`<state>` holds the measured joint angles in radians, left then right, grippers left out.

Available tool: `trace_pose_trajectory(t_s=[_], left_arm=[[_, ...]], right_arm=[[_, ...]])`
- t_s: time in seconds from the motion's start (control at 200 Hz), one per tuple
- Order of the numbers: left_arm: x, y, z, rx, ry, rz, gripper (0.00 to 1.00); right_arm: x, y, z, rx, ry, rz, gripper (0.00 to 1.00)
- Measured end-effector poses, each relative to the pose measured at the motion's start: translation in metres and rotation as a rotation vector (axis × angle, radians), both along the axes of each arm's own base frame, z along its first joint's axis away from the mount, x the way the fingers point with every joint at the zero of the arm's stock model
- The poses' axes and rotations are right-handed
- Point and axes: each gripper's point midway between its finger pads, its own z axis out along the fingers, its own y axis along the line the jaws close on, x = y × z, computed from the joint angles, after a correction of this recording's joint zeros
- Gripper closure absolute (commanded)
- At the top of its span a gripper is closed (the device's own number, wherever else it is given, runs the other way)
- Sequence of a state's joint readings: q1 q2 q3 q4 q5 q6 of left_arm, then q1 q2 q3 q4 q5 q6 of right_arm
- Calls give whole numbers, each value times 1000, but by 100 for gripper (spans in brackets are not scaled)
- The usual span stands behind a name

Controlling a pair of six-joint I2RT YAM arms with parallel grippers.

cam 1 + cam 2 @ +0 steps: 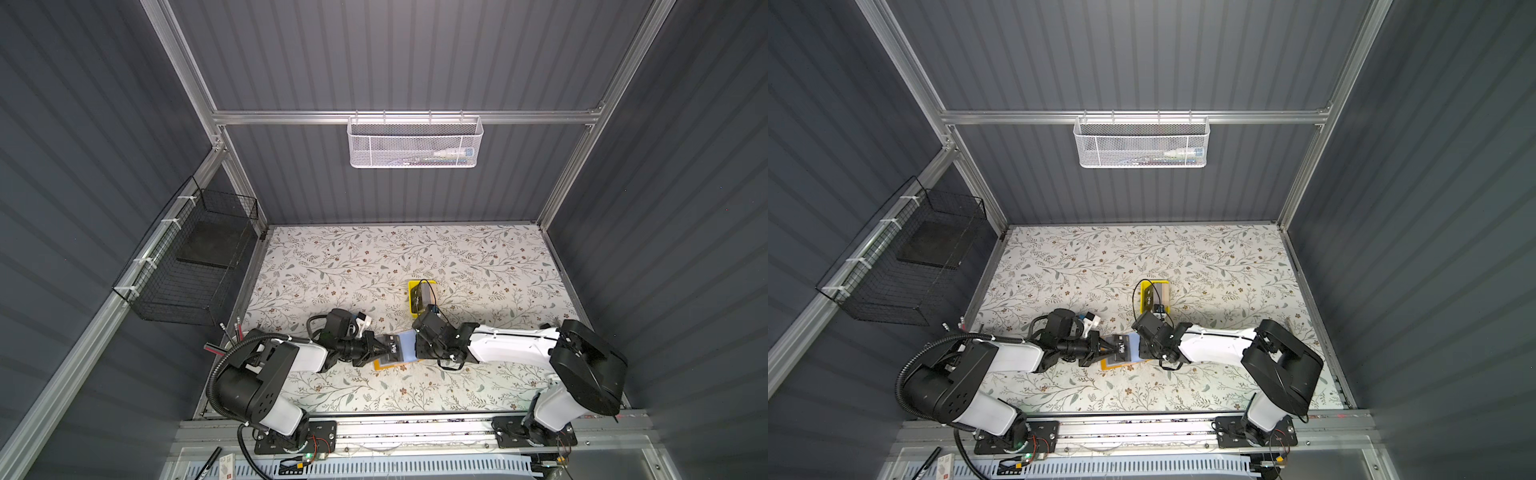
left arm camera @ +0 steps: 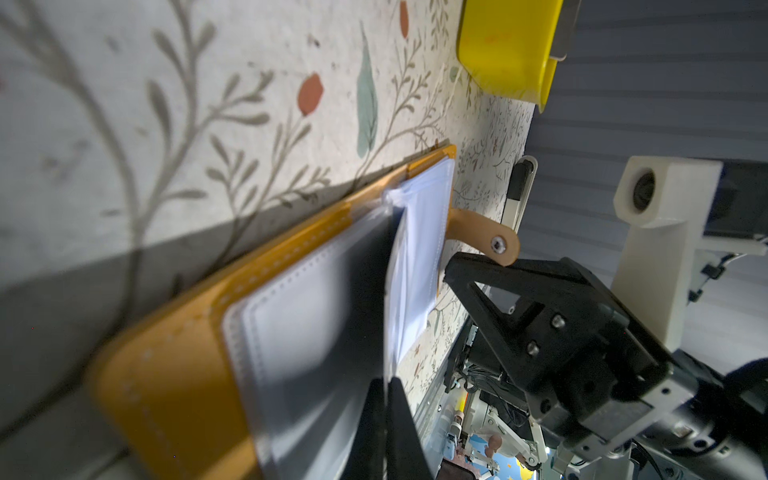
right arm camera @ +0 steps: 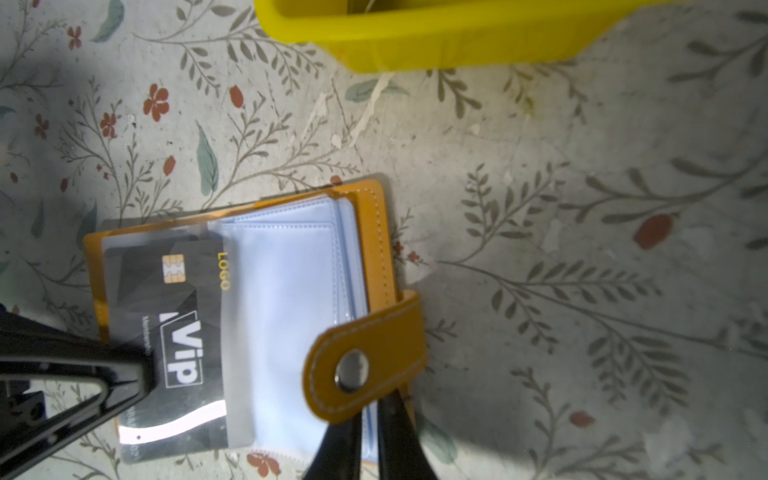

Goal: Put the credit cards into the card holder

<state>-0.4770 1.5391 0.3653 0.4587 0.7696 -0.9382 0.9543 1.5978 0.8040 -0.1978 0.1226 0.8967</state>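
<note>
The mustard card holder (image 3: 376,249) lies open on the floral table, and its orange edge shows in both top views (image 1: 380,366) (image 1: 1112,366). My left gripper (image 2: 386,415) is shut on a black "VIP" credit card (image 3: 166,316) (image 1: 395,347). The card's far end lies under a translucent sleeve page. My right gripper (image 3: 370,428) is shut on the bluish sleeve pages (image 3: 291,291) at the holder's edge. The snap strap (image 3: 361,370) sticks up beside its jaws. More credit cards (image 1: 1148,299) stand in the yellow tray.
The yellow tray (image 1: 411,286) (image 3: 436,45) sits just behind the card holder, close to the right wrist. A white mesh basket (image 1: 415,141) hangs on the back wall. A black wire basket (image 1: 195,266) hangs on the left wall. Pens (image 1: 230,330) stand by the left arm.
</note>
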Motion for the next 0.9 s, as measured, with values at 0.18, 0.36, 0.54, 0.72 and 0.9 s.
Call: trace_pose_trajectory(t_s=[0.18,0.36,0.54,0.72,0.9], left_arm=[[0,-1,1,-8,-5,-5,100],[1,-3,0,-16,-9,-10,100],[2,-4,-1,-21,-13,-13,100],[2,-4,-1,-22,-15,-14,100],[2,-9,-1,-25,-17,-24,100]], right_arm=[[-1,0,-3,1,13,3,87],[-2,1,-9,-2,25,6,87],[-1,2,-9,-1,25,6,87],[-1,1,-9,-2,25,0,87],[0,-1,-8,-4,26,-14,87]])
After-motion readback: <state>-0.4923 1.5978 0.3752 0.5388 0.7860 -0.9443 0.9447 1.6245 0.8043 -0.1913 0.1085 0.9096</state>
